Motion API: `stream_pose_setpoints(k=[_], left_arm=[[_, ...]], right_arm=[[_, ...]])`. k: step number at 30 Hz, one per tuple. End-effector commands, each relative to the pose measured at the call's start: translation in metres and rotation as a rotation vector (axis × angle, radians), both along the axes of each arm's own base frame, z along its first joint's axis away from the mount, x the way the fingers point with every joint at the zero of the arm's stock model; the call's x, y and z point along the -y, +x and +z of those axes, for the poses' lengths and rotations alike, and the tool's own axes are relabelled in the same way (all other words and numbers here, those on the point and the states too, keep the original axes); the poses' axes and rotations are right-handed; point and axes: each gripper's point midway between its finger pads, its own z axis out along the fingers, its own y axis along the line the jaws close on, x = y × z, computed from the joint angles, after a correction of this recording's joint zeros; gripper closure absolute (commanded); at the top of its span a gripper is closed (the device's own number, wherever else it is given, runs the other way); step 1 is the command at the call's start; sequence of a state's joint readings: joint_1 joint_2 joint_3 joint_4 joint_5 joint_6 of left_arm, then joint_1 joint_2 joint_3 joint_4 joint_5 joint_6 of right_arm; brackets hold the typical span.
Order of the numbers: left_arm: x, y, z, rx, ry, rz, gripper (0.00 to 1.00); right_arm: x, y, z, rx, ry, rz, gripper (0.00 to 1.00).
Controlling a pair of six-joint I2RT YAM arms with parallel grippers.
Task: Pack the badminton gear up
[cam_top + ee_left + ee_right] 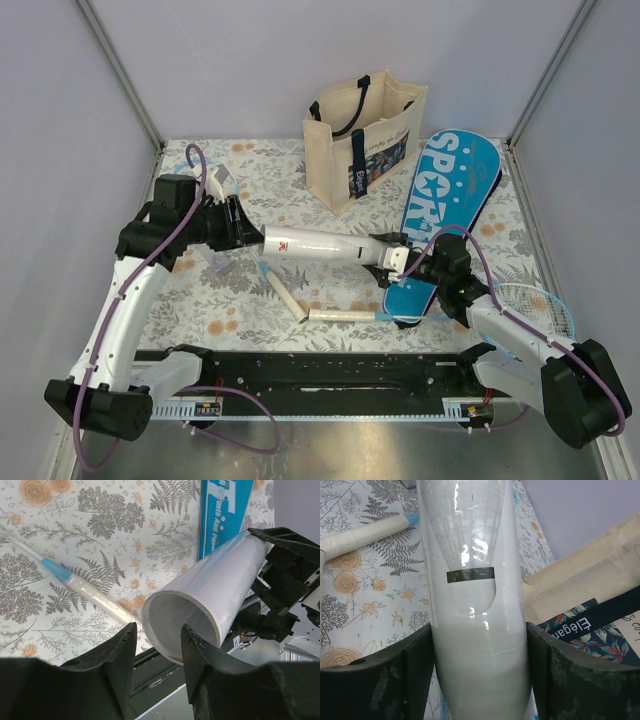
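You are holding the long white tube (320, 244) in the right tool (479, 635), whose two fingers are pressing on opposite sides of it, closed round it near its right-hand end. The tube is hanging above the tabletop (225, 300), out in the middle between the two arms. The left tool (159, 630) is sitting just beside the tube's other end with its fingers apart and nothing between them. That gap is looking narrower than the tube's mouth.

The main risk, as I judge it, is that you are carrying a glossy, thin-walled tube by one end only. A quick swing could be making it slip or droop in the grip, and squeezing harder could be denting the wall. If you are bringing the left tool in as it stands, its fingers could be striking the rim and pushing the tube out of the right tool rather than closing round it. The rackets (345, 315) are lying on the tabletop just on the near side of the tube, with the blue case (447, 195) and the tote bag (350, 140) behind it. A wide sweep could be knocking any of them.

The tube's long axis is running left to right across the top view. Its open mouth is pointing at the left tool, and its other end is pointing towards the case.
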State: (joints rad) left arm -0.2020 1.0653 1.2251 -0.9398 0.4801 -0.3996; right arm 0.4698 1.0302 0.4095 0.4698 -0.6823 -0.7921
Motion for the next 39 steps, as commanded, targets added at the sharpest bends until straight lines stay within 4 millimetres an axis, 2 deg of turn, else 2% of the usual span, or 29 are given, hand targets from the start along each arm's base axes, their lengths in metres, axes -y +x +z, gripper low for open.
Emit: stream_pose_setpoints(k=[1, 5, 10, 17, 21, 26, 28, 30, 34, 36, 39], left_arm=[[0.019, 0.003, 0.023, 0.103, -0.112, -0.059, 0.55], [0.023, 0.003, 0.017, 0.092, -0.128, -0.079, 0.55], [0.026, 0.001, 0.006, 0.073, -0.157, -0.076, 0.55], [0.015, 0.01, 0.031, 0.192, -0.132, 0.003, 0.55], [0.016, 0.016, 0.038, 0.22, -0.152, 0.028, 0.55], [0.023, 0.012, 0.016, 0.158, -0.18, -0.005, 0.55], [0.022, 0.011, 0.016, 0.163, -0.177, -0.003, 0.55], [0.016, 0.012, 0.025, 0.21, -0.158, 0.023, 0.55], [-0.015, 0.025, 0.057, 0.326, -0.031, 0.17, 0.5], [-0.031, 0.03, 0.083, 0.397, 0.001, 0.254, 0.44], [-0.05, 0.031, 0.118, 0.489, 0.008, 0.374, 0.28]], right_arm=[[-0.021, -0.012, 0.046, 0.107, 0.078, 0.117, 0.66], [-0.023, -0.013, 0.048, 0.107, 0.088, 0.115, 0.68], [-0.027, -0.012, 0.061, 0.052, 0.154, 0.104, 0.68], [-0.029, -0.014, 0.065, -0.009, 0.217, 0.087, 0.7], [-0.032, -0.015, 0.066, -0.038, 0.247, 0.085, 0.7], [-0.045, -0.019, 0.078, -0.108, 0.304, 0.104, 0.71], [-0.048, -0.02, 0.078, -0.129, 0.308, 0.104, 0.71], [-0.049, -0.021, 0.078, -0.14, 0.311, 0.088, 0.71], [-0.047, -0.021, 0.072, -0.172, 0.321, 0.06, 0.71], [-0.046, -0.019, 0.067, -0.203, 0.327, 0.044, 0.71], [-0.049, -0.018, 0.061, -0.247, 0.33, 0.038, 0.71]])
